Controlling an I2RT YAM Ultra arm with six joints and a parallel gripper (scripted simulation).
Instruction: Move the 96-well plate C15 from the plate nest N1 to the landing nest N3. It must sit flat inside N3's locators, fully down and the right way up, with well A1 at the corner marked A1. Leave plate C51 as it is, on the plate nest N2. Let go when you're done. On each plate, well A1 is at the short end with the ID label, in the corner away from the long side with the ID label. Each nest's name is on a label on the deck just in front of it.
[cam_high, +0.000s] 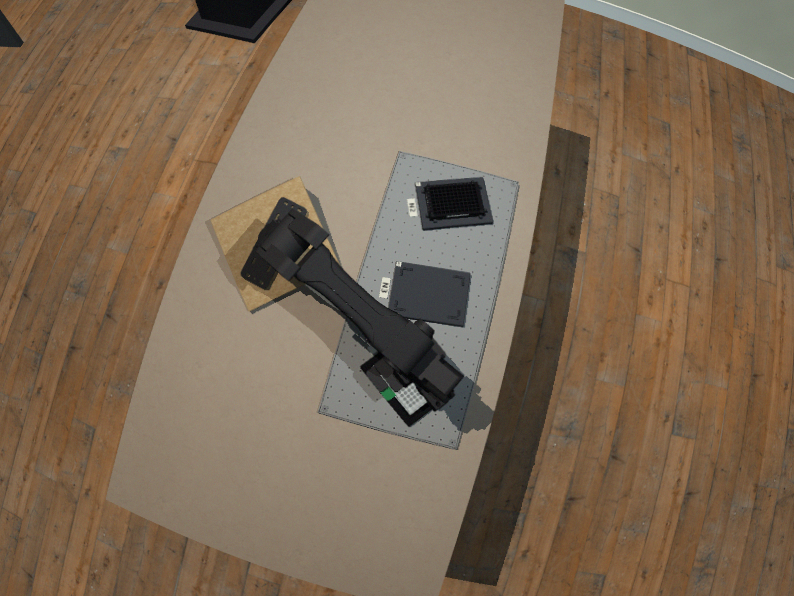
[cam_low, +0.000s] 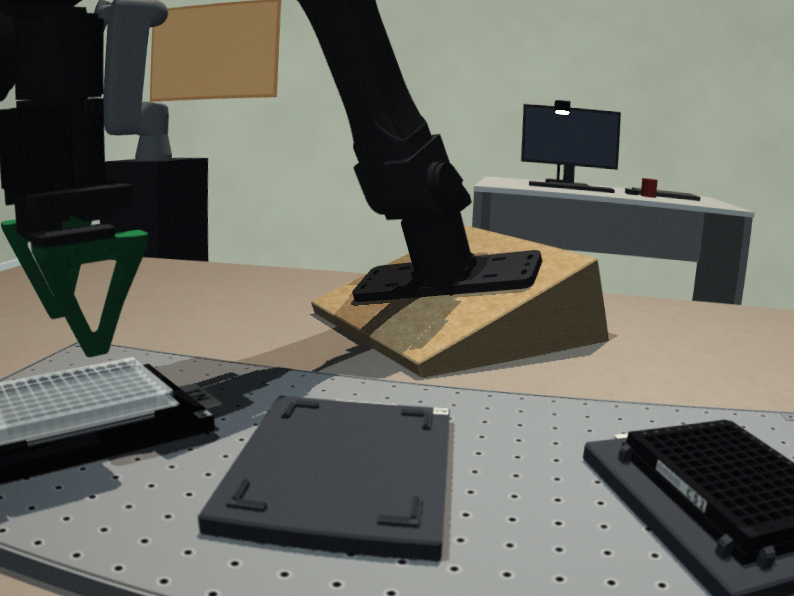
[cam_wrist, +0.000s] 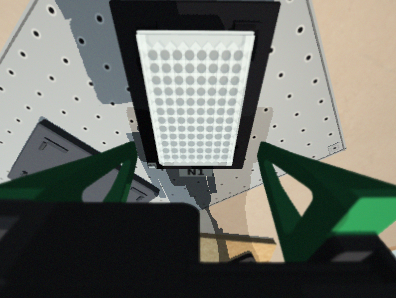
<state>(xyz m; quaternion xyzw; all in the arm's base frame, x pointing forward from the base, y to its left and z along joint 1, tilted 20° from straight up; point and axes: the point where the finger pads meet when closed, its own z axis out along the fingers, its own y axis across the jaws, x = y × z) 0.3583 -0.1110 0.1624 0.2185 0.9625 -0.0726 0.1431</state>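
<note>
Gripper (cam_wrist: 197, 165) spread wide and holding nothing, above clear plate (cam_wrist: 196, 97) in black nest (cam_wrist: 122, 75), near desk's front edge

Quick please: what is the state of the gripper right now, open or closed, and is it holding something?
Gripper: jaws fully open, holding nothing; it hangs above the clear plate C15, which sits on nest N1.
</note>
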